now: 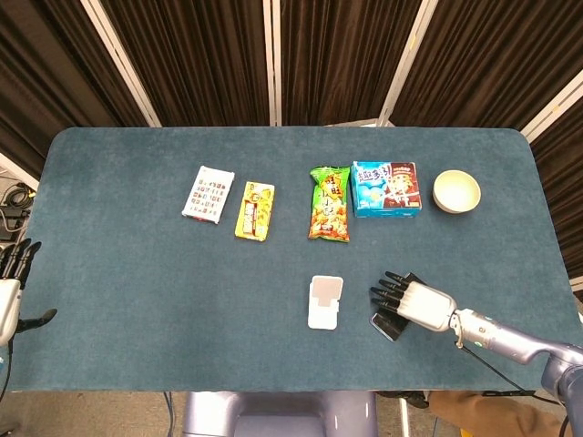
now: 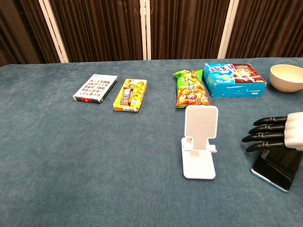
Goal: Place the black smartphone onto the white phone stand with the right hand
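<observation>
The black smartphone (image 2: 278, 168) lies flat on the blue cloth at the right, mostly covered in the head view, where only its near corner (image 1: 386, 325) shows. My right hand (image 1: 412, 302) hovers over it with fingers stretched out toward the stand, holding nothing; its dark fingers (image 2: 265, 136) reach over the phone's far end in the chest view. The white phone stand (image 2: 200, 142) stands upright just left of the hand, also seen from above as the stand (image 1: 325, 301). My left hand (image 1: 13, 282) hangs off the table's left edge, fingers spread.
Along the back sit a white patterned box (image 1: 209, 193), a yellow snack box (image 1: 255, 210), a green snack bag (image 1: 329, 204), a blue box (image 1: 385, 188) and a cream bowl (image 1: 455, 191). The table's front edge (image 1: 273, 390) is a short way in front of the stand.
</observation>
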`<action>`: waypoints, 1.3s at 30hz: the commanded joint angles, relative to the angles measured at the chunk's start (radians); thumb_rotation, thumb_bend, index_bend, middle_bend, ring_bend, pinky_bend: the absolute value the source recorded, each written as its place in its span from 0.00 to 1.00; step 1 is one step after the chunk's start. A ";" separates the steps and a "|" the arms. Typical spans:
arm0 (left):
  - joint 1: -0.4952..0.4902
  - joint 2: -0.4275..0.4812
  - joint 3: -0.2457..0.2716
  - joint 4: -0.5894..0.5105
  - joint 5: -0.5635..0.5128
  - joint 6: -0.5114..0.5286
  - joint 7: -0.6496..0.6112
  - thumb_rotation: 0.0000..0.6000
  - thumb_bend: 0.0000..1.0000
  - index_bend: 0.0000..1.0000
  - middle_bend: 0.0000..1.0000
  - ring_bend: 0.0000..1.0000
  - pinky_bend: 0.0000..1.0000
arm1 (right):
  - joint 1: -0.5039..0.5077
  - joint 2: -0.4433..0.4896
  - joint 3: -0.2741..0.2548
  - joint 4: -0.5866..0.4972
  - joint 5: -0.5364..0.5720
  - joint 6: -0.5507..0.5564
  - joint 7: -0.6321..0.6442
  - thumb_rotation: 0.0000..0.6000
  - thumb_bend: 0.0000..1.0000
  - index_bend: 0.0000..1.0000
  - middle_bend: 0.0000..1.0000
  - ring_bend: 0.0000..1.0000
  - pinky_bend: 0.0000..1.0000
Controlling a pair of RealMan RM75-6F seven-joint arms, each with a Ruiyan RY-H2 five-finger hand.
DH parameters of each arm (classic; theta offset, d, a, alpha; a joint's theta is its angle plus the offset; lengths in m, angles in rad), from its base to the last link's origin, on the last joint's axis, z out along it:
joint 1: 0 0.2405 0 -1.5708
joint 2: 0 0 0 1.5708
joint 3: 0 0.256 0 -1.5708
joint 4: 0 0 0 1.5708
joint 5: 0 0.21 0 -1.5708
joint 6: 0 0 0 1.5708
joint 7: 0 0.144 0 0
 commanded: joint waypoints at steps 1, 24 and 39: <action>-0.001 0.000 0.000 0.000 -0.001 -0.001 0.000 1.00 0.00 0.00 0.00 0.00 0.00 | 0.005 -0.002 -0.004 -0.003 0.001 -0.005 -0.002 1.00 0.02 0.10 0.08 0.00 0.00; -0.005 0.003 0.003 -0.001 -0.003 -0.006 -0.007 1.00 0.00 0.00 0.00 0.00 0.00 | 0.000 -0.039 -0.041 0.092 0.008 0.079 0.053 1.00 0.50 0.58 0.53 0.42 0.36; 0.004 0.017 0.012 -0.013 0.026 0.012 -0.033 1.00 0.00 0.00 0.00 0.00 0.00 | -0.037 0.030 0.009 0.094 0.021 0.281 -0.157 1.00 0.51 0.59 0.54 0.43 0.38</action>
